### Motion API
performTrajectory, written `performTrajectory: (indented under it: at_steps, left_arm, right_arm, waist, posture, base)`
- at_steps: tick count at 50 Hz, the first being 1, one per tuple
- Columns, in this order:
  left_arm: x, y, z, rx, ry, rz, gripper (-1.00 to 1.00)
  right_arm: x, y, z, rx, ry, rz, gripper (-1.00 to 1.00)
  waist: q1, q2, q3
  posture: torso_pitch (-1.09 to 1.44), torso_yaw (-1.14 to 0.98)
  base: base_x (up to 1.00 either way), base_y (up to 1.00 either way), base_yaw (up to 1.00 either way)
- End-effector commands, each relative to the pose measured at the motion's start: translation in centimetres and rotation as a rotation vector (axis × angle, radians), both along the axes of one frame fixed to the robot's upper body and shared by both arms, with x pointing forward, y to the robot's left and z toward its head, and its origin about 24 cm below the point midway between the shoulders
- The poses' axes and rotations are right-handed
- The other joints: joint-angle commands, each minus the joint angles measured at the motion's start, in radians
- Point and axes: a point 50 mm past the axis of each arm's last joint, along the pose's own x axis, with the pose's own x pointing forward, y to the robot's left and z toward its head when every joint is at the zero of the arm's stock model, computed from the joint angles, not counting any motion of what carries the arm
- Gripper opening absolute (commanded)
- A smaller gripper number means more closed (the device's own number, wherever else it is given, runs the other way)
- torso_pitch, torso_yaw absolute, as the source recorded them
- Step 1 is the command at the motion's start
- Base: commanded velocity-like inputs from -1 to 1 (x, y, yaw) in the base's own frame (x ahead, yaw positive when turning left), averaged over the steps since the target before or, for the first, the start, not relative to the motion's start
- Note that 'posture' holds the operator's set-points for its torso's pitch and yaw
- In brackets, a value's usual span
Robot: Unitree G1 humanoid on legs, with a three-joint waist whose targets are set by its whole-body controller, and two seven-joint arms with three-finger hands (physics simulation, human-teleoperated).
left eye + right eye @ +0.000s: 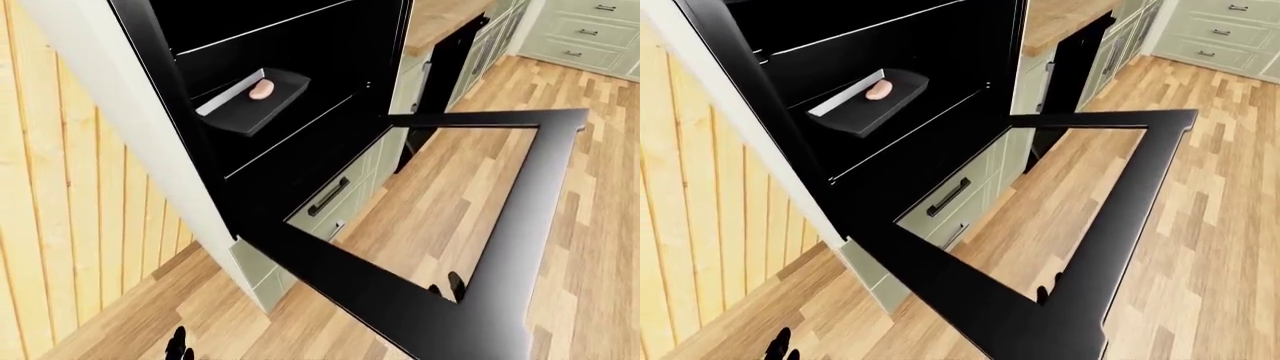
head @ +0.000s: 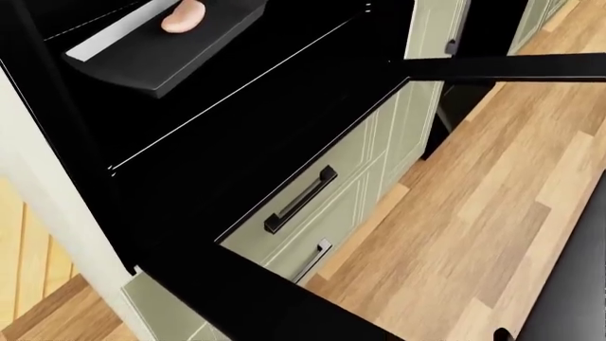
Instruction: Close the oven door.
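Head cams down, oven door [image 1: 500, 225] shared
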Motion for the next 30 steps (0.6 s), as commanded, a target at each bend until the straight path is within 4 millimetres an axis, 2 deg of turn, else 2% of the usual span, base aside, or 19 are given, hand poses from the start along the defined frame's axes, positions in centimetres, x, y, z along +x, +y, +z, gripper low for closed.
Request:
performTrajectory:
  at_steps: [1,14,21,27,30]
  left_arm:
    - [0.8,0.6,0.6,0.026,-0.045,-0.001,1.0]
    - [0.7,0.5,0.6,0.026,-0.044,-0.003,1.0]
    - [0.7,0.5,0.6,0.024,-0.044,-0.003,1.0]
    - [0.7,0.5,0.6,0.024,-0.043,-0.004,1.0]
    - [0.8,0.5,0.6,0.025,-0.047,-0.005,1.0]
  right_arm:
    - [1.2,-0.6,1.2,-0.009,-0.09,-0.005,1.0]
    - [2.6,-0.4,3.1,-0.025,-0.2,0.012,1.0]
    - [4.0,0.4,6.4,-0.066,-0.274,0.054,1.0]
    - [4.7,1.2,8.1,-0.077,-0.3,0.087,1.0]
    - [5.2,1.8,9.7,-0.079,-0.327,0.111,1.0]
  waist:
    - [0.0,0.002,-0.013]
    - [0.002,0.003,-0.024]
    - [0.005,0.004,-0.026]
    - [0.005,0.002,-0.03]
    - [0.006,0.001,-0.031]
  posture:
    - [0.0,0.0]
    - [0.0,0.0]
    - [0.0,0.0]
    - [0.0,0.0]
    - [0.0,0.0]
  base:
    - [0.0,0.0,0.0]
    - [0.0,0.0,0.0]
    - [0.0,0.0,0.0]
    - [0.0,0.0,0.0]
    - [0.0,0.0,0.0]
